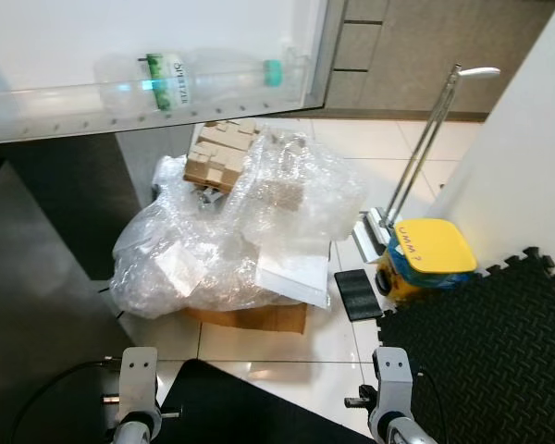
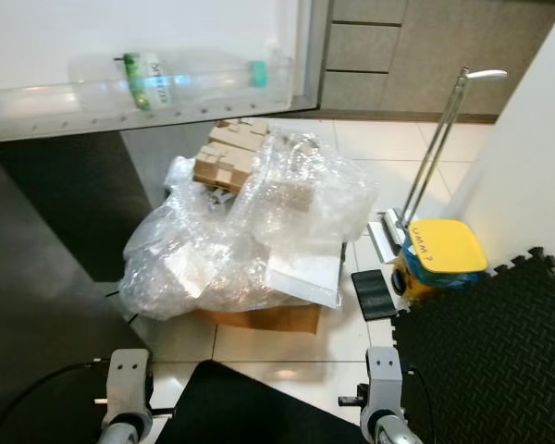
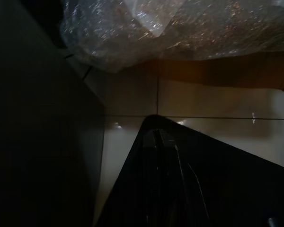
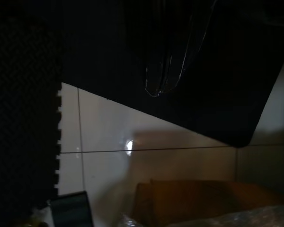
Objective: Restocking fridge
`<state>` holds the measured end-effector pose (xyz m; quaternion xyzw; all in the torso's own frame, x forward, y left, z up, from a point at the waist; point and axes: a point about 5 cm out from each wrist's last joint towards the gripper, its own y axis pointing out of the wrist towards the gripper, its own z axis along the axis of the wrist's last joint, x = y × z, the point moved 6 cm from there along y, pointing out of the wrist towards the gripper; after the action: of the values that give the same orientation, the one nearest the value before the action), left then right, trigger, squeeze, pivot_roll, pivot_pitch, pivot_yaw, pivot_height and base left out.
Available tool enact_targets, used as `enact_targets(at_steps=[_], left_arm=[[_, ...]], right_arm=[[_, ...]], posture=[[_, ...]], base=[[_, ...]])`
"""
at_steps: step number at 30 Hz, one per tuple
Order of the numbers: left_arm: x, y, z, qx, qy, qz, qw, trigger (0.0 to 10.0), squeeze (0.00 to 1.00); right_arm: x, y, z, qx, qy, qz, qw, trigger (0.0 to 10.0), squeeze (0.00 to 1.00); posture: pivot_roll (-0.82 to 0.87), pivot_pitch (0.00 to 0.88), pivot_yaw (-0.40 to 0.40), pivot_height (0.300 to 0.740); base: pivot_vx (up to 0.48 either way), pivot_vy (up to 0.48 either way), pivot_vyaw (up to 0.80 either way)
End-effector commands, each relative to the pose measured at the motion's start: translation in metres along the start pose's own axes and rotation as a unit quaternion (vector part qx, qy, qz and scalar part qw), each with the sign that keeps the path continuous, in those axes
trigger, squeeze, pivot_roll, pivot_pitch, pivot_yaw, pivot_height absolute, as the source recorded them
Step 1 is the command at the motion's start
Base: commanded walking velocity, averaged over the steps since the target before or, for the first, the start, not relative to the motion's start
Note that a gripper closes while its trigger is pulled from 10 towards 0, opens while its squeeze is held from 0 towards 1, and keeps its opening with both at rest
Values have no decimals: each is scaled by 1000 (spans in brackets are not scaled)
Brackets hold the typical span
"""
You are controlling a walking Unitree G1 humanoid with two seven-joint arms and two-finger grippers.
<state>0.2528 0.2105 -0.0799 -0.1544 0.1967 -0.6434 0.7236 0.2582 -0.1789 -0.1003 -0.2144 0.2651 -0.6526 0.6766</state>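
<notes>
A clear water bottle point(image 1: 194, 81) with a green label and teal cap lies on its side in the white door shelf point(image 1: 37, 116) of the fridge, up at the left. Both silver arms hang low at my sides, the left wrist point(image 1: 137, 388) and the right wrist point(image 1: 391, 384) over the floor. In the dark left wrist view my left gripper point(image 3: 156, 137) points at the tiled floor, fingers together and holding nothing. My right gripper point(image 4: 158, 90) looks the same, shut and holding nothing.
A heap of crumpled clear plastic wrap point(image 1: 231, 231) covers flattened cardboard on the floor ahead, with a small cardboard box point(image 1: 217, 153) behind it. At the right stand a yellow-lidded bin with a blue liner, a metal-handled tool behind it and a black foam mat point(image 1: 481, 342).
</notes>
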Motion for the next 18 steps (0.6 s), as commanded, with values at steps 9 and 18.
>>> enact_targets(at_steps=[9, 18], left_arm=[[-2, -3, -10, -19, 7, -1, 1000, 10000, 0], [0, -3, -9, -18, 9, -5, 1000, 10000, 0]], right_arm=[[3, -3, -10, -14, 1, -6, 1000, 10000, 0], [3, -3, -11, -16, 0, -5, 1000, 10000, 0]], posture=[[-92, 63, -9, 740], [-92, 67, -12, 740]], base=[[0, 0, 0], [0, 0, 0]])
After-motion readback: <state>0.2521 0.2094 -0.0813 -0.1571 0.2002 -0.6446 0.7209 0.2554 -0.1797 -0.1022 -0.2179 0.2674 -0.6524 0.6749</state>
